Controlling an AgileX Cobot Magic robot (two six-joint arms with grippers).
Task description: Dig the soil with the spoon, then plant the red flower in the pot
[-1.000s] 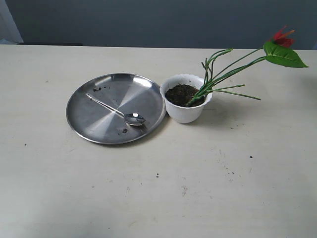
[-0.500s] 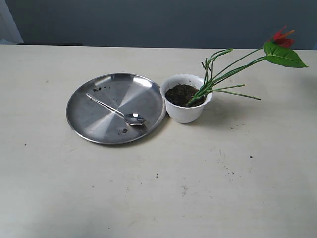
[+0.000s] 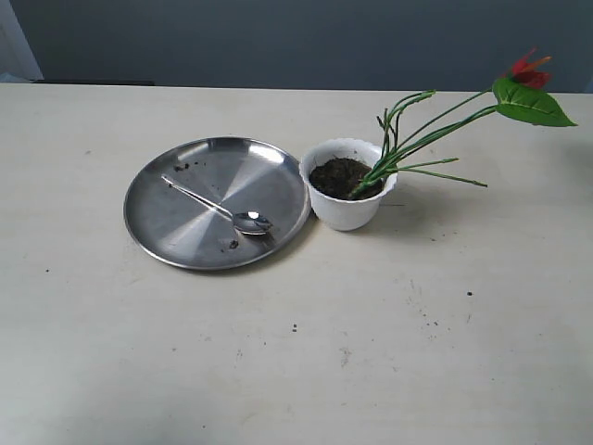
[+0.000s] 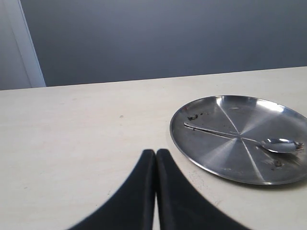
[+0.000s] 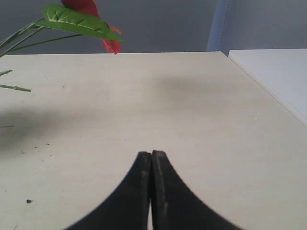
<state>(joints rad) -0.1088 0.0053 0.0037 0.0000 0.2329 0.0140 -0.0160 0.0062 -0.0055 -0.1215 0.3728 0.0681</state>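
The white pot (image 3: 349, 207) with the wavy rim stands mid-table, filled with dark soil (image 3: 338, 176). The red flower (image 3: 528, 71) has its green stems stuck in that soil and leans far out to the right, its leaf (image 5: 76, 21) and bloom (image 5: 91, 9) also showing in the right wrist view. On the steel plate (image 3: 185, 236) left of the pot lies the silver spoon (image 3: 222, 209), seen too in the left wrist view as spoon (image 4: 268, 143). My left gripper (image 4: 156, 152) is shut and empty, short of the plate. My right gripper (image 5: 151, 154) is shut and empty over bare table.
Soil crumbs dot the plate (image 4: 194, 116) and the table in front of the pot (image 3: 426, 315). A table edge (image 5: 261, 86) runs beside the right gripper. Neither arm shows in the exterior view.
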